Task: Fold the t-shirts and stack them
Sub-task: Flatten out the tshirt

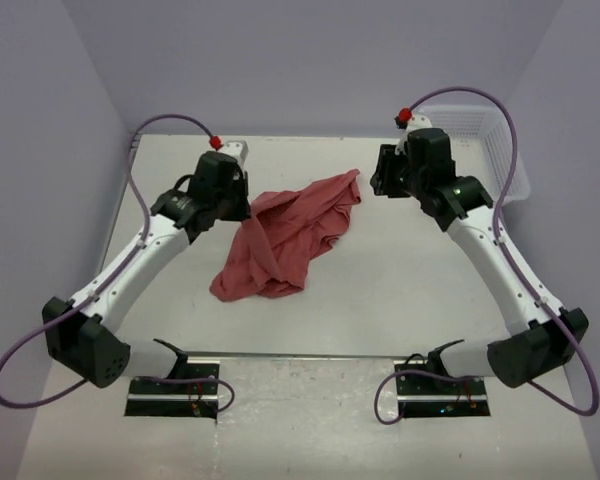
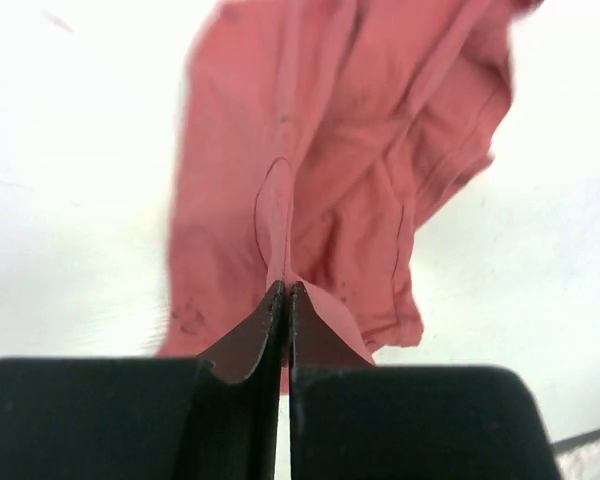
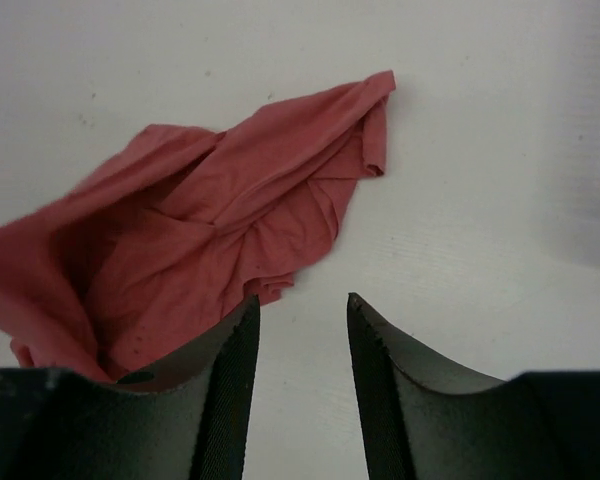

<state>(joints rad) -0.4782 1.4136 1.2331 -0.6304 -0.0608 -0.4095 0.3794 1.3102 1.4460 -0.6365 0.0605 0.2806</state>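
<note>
At the bottom of the top view the two arm bases sit at the near edge of the worktop [image 1: 400,280]. Both arms reach up the frame toward one brick-red t-shirt [image 1: 290,235] lying near the centre. It is a loose, creased heap, neither spread nor folded. Its long axis runs slantwise, from a rounded end at lower left of centre to a pointed corner at upper right of centre.

The left claw [image 1: 246,207] meets the heap on its left edge, toward the upper part. In the left wrist view its fingers are pressed together with no gap, and a raised ridge of red cloth runs straight down into their tips. It therefore looks pinched on a fold of the t-shirt, with the rest of the cloth fanning out toward the top of that frame.

The right claw [image 1: 380,183] hangs just past the pointed corner, with a strip of bare worktop between it and the cloth. In the right wrist view its fingers stand partway apart, a narrow gap holding nothing. The t-shirt fills the left half of that frame, its hem close beside the left-hand fingertip, and its corner points to the upper centre-right.

So the cloth lies left of and beyond the right claw, which is the nearer one to that corner. By my judgement the coming move depends on its taking cloth at that end, so the two arms can draw the t-shirt out along its axis. Folding is not yet begun.

Farthest off, a white mesh basket [image 1: 480,130] stands at upper right by the back wall
</note>
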